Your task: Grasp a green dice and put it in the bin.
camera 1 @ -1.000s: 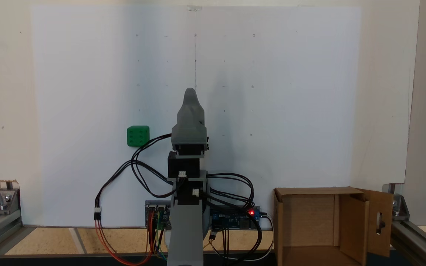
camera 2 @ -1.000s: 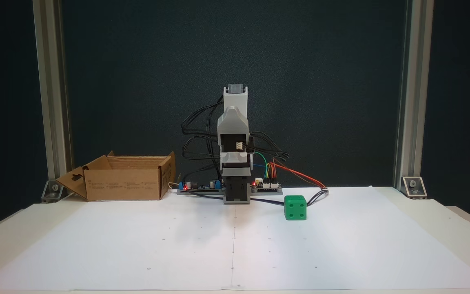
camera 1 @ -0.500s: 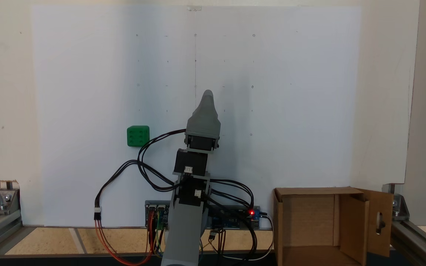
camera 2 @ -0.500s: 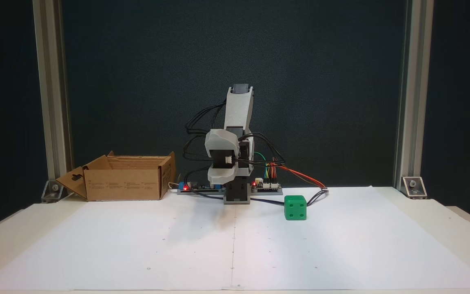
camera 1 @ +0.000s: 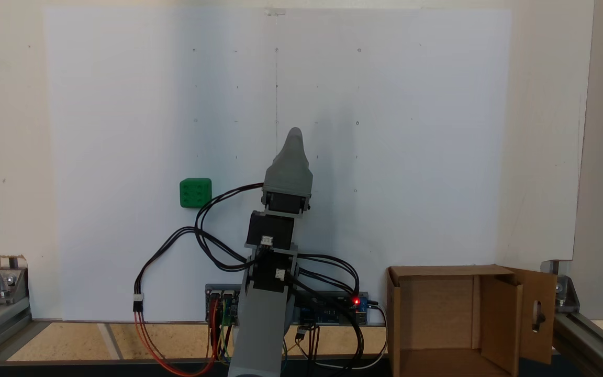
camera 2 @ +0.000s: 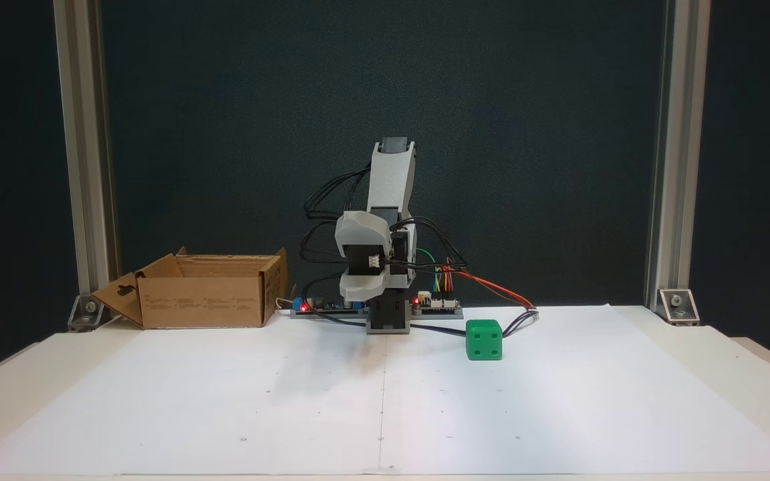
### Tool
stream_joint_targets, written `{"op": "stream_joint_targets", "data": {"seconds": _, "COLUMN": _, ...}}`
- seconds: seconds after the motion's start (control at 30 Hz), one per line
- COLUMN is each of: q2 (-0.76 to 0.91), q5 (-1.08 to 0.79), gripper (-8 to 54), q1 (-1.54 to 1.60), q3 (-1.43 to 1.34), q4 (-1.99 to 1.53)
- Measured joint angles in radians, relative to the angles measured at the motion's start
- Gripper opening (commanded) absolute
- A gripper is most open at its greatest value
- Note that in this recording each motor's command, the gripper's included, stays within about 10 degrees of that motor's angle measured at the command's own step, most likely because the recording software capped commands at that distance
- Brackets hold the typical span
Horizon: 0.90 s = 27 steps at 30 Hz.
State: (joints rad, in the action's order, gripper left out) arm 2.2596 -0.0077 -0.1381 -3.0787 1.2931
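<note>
The green dice [camera 1: 195, 192] [camera 2: 484, 339] sits alone on the white paper sheet, close to the arm's base. My gripper [camera 1: 294, 134] [camera 2: 361, 288] hangs above the sheet, well apart from the dice and turned slightly toward the bin's side. Nothing shows in the gripper; one jaw hides the other, so its state is unclear. The bin [camera 1: 435, 271] [camera 2: 201, 300], a brown cardboard box with open flaps, stands beside the base on the far side from the dice. One flap has a slot cutout.
Circuit boards [camera 2: 438, 306] and looping cables [camera 1: 176, 241] lie around the arm's base. One cable bundle ends just behind the dice. Aluminium frame posts [camera 2: 87, 167] and corner brackets [camera 1: 6, 283] stand at the table's edges. The paper sheet [camera 2: 385, 414] stretches wide in front.
From a second ago the arm swung away from the dice toward the bin's side and the gripper tilted. In the last half second it barely moved. The dice stayed put.
</note>
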Motion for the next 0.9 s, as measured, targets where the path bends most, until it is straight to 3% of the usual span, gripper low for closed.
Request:
{"op": "stream_joint_targets", "data": {"seconds": 0.77, "q2": 0.0, "q5": 0.0, "gripper": 44.4, "q1": 0.002, "q3": 0.0, "q4": 0.034}}
{"op": "stream_joint_targets", "data": {"seconds": 0.9, "q2": 0.0, "q5": 0.0, "gripper": 44.2, "q1": 0.002, "q3": 0.074, "q4": -0.141}}
